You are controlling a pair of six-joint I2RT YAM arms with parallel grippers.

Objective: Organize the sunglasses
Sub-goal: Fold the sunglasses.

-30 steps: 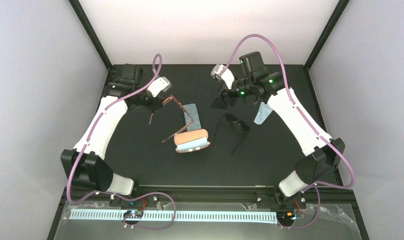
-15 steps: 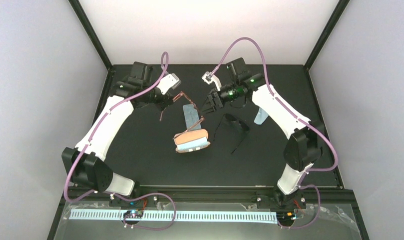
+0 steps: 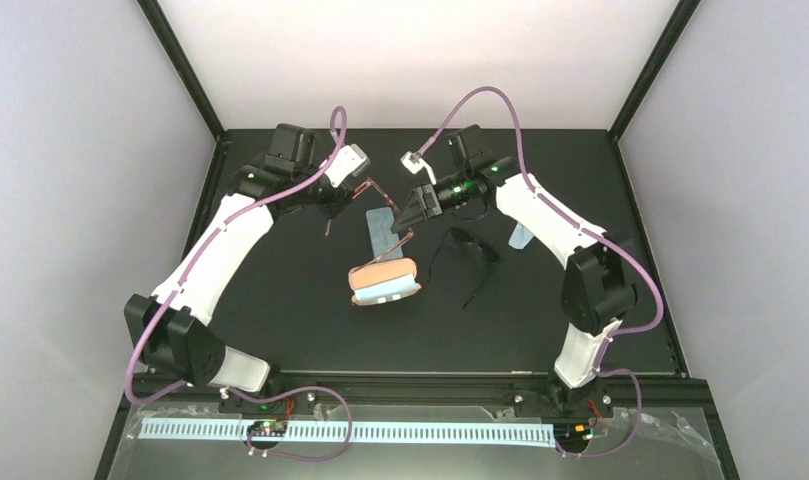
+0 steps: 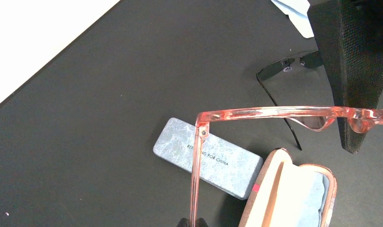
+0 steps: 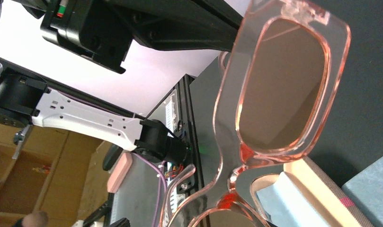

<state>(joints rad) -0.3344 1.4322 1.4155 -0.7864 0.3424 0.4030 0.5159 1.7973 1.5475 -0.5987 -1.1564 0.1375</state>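
Now the left fingers (image 4: 191,222) stay shut on one thin arm of the reddish-brown sunglasses (image 4: 274,113), lifted off the table (image 3: 280,300). The right fingers (image 3: 412,212) have come in to the frame's other end, wide open, holding nothing yet; I judge folding follows. Right of them lie the black sunglasses (image 3: 470,248). Counted: two pairs, two cases (image 4: 208,161), two cloths (image 3: 520,238).
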